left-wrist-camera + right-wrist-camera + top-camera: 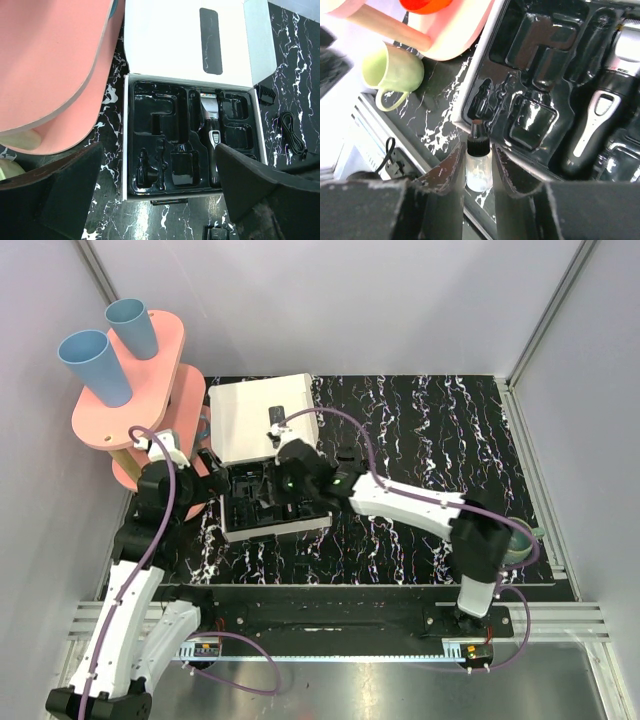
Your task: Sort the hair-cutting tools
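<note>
Between the fingers of the right gripper (pixel 478 150), a little clear bottle (pixel 479 175) is pinched tight, so it should go down slowly and straight into the small slot (pixel 481 97) just ahead in the black tray (pixel 540 35), with the clipper (pixel 592 125) off to the right.

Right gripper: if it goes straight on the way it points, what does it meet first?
Probably the black tray: the small bottle in the right gripper aims its cap at the narrow slot by the tray's edge. Depth unclear.
</note>
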Robot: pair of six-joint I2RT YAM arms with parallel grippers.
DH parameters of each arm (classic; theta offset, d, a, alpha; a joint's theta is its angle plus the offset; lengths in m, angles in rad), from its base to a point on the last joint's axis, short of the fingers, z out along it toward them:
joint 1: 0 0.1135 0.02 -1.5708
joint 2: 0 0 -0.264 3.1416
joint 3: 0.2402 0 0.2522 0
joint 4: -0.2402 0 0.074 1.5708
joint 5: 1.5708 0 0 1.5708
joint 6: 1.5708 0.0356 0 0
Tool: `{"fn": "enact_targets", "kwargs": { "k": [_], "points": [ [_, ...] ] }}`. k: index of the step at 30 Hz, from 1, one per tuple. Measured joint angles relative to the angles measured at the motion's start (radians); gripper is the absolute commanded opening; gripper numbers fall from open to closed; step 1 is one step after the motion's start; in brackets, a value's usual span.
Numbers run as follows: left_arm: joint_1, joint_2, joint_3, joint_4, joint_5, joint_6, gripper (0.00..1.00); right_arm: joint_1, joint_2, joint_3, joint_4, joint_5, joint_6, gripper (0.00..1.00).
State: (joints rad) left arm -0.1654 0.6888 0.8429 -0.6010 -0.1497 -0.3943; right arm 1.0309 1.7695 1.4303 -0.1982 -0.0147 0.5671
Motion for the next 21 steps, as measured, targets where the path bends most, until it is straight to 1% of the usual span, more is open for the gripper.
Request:
{"fn": "enact_targets", "kwargs": {
  "k": [4,9,13,21],
  "points": [
    [0.000,-0.034,0.000,0.002,-0.008,-0.002,0.99,0.031,0.151,0.100,0.020,0.055,0.069,0.29],
    [0.000,-0.084,0.000,0.017,-0.008,-0.002,0.99,0.071,0.283,0.181,0.020,0.088,0.124,0.29],
    [0.000,-0.105,0.000,0.027,-0.008,-0.003,0.99,0.097,0.347,0.220,0.017,0.116,0.144,0.29],
    [0.001,-0.103,-0.001,0.027,-0.008,-0.003,0.99,0.162,0.428,0.305,0.014,0.238,0.160,0.29]
  ]
}}
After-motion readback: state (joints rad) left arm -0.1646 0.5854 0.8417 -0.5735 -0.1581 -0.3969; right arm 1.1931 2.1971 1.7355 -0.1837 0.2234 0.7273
